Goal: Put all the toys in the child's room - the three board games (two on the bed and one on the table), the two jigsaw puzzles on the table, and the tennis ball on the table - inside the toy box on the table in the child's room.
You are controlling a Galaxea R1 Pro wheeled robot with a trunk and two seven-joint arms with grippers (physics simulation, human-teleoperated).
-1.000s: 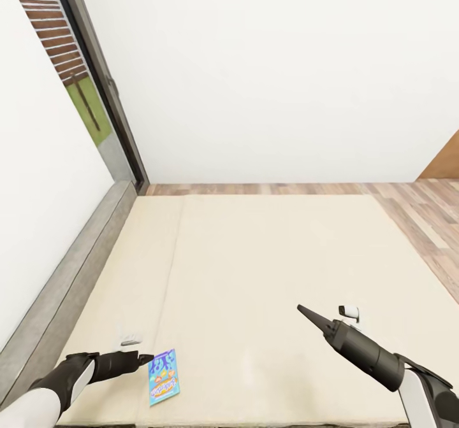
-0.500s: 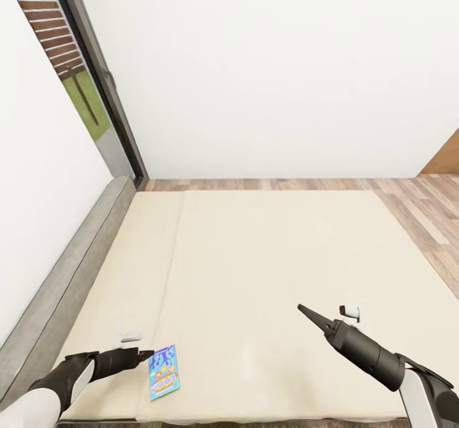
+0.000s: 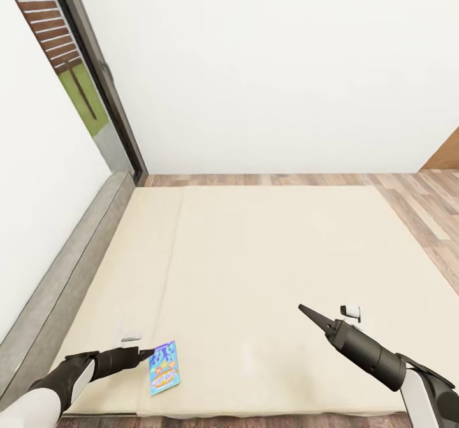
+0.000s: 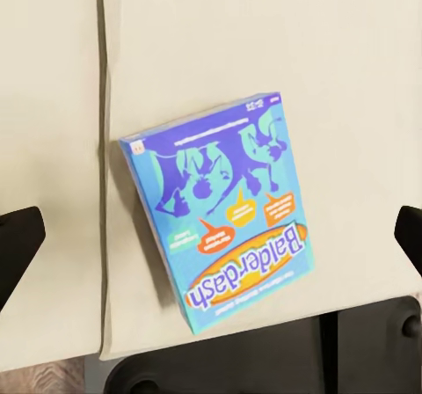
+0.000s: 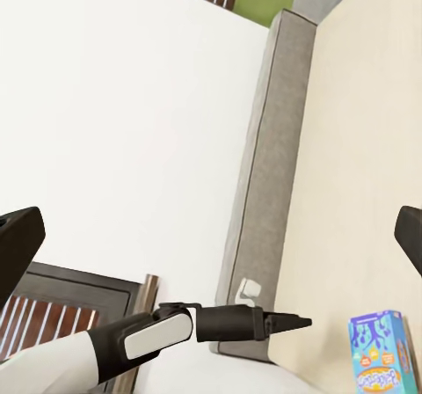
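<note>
1. Blue board game, lettered Balderdash, lay flat on the bed, just beyond the tip of the left hand and close to the mattress's near edge.
2. Seen through the left wrist view, box sat between the two fingertips, both far out at the frame's sides: left hand spread wide, holding nothing.
3. Right hand hovered over the mattress, well apart from the box; fingertips at the far edges of its wrist view, so spread wide too, and empty. Small white object near it, too small to identify.
4. Judged step: lining up the left hand for a grasp of the box, not yet touching.
5. Risk: flat box on a soft mattress offers little edge to pinch; fingers coming down on the lid rather than astride the sides would likely press it into the bedding or skid it away.
6. Risk: box near the bed's edge and beside a mattress seam; a sideways nudge could push it off onto the floor.
7. Risk: a grip on one corner only could let the box swing or slip during the lift.
</note>
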